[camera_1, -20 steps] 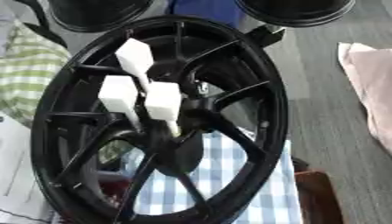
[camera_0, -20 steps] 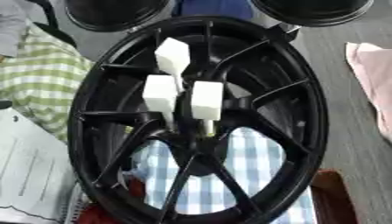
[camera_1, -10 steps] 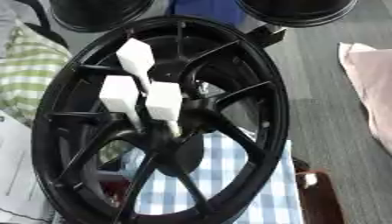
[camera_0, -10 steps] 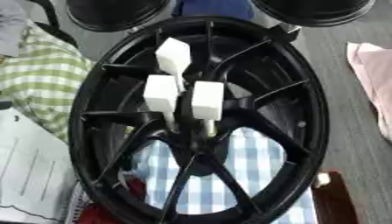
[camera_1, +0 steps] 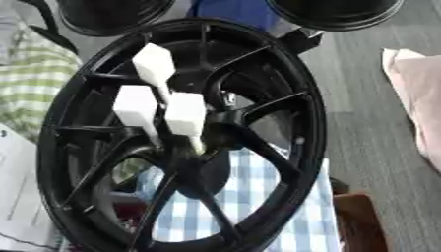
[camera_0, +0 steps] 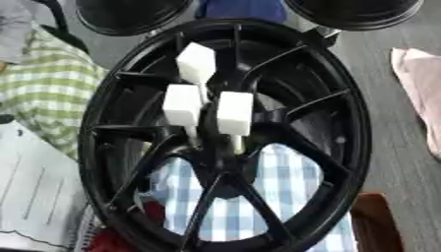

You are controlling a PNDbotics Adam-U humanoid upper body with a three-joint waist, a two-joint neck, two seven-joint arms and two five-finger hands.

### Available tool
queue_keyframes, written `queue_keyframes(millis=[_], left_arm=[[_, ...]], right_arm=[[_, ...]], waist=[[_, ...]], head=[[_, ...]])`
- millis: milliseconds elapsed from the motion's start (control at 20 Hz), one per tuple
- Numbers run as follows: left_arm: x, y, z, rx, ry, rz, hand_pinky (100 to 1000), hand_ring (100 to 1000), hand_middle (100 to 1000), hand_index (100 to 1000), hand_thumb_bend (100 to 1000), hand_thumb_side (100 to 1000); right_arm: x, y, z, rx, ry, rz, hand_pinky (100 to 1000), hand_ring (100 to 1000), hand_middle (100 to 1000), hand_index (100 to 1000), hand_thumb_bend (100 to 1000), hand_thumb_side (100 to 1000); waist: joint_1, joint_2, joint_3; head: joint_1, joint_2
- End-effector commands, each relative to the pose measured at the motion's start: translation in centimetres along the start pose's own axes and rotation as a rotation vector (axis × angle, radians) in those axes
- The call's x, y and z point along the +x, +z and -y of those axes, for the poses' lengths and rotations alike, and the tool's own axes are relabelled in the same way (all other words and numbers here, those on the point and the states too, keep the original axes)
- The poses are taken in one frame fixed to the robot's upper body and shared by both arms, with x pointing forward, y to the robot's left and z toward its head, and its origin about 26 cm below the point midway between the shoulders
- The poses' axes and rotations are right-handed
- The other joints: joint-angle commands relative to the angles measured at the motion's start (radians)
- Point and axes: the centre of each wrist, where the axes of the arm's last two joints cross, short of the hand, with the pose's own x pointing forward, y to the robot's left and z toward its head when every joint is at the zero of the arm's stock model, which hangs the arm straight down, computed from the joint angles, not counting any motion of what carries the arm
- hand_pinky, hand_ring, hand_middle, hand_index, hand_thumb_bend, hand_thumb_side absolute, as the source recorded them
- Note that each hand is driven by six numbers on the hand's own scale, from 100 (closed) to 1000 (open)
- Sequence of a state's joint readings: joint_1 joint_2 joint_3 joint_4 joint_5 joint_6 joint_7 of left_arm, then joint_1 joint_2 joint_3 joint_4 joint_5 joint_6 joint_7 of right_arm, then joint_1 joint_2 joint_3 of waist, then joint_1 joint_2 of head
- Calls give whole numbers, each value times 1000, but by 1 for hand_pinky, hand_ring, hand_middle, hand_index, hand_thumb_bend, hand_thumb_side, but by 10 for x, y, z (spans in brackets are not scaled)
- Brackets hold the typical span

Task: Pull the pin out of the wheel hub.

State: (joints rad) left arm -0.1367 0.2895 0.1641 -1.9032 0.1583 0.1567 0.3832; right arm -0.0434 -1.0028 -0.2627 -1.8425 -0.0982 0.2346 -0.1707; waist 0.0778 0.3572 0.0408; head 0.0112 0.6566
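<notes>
Well, nothing has been pulled yet, as far as I can see. The black wheel hub (camera_0: 344,147) lies across the table with its spokes running out from the centre, and three white-headed pins are standing in the middle of it: one toward the far side (camera_0: 196,63), one on the left (camera_0: 182,105) and one just beside it on the right (camera_0: 234,112), their thin shafts going down into the hub's centre. All three look seated. Neither robot hand shows in either view, so I cannot tell how their fingers are set or whether they hold anything. A blue-and-white checked cloth (camera_0: 284,197) shows through the spokes below, and a green checked cloth (camera_0: 47,83) lies at the left. The whole job looks to be ahead: reach in, grasp a pin head, draw it out.
</notes>
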Motion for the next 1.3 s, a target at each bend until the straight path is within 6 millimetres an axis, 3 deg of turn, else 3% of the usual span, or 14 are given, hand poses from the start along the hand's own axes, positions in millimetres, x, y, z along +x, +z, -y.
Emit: queue_keyframes(millis=[50,300,700,1300], left_arm=[[8,-3,-2,0,-4,31,920,599,628,723,328,718],[9,-3,-2,1,0,36,920,598,628,723,328,718],[10,-4,1,-5,11,40,920,598,628,723,329,717],[12,-4,3,-5,23,55,918,596,627,723,334,713]], right_arm=[[21,-1,-2,0,-92,79,853,679,782,692,100,809],[39,3,-16,-40,-230,130,844,643,764,672,100,697],[42,17,-57,-86,-460,143,835,625,786,677,100,763],[41,25,-85,-55,-593,165,833,618,813,685,100,779]], waist=[[-6,-39,3],[-8,-36,8],[-8,-27,14],[-7,-16,15]], head=[[-2,-12],[-5,-11],[-5,-19],[-7,-24]])
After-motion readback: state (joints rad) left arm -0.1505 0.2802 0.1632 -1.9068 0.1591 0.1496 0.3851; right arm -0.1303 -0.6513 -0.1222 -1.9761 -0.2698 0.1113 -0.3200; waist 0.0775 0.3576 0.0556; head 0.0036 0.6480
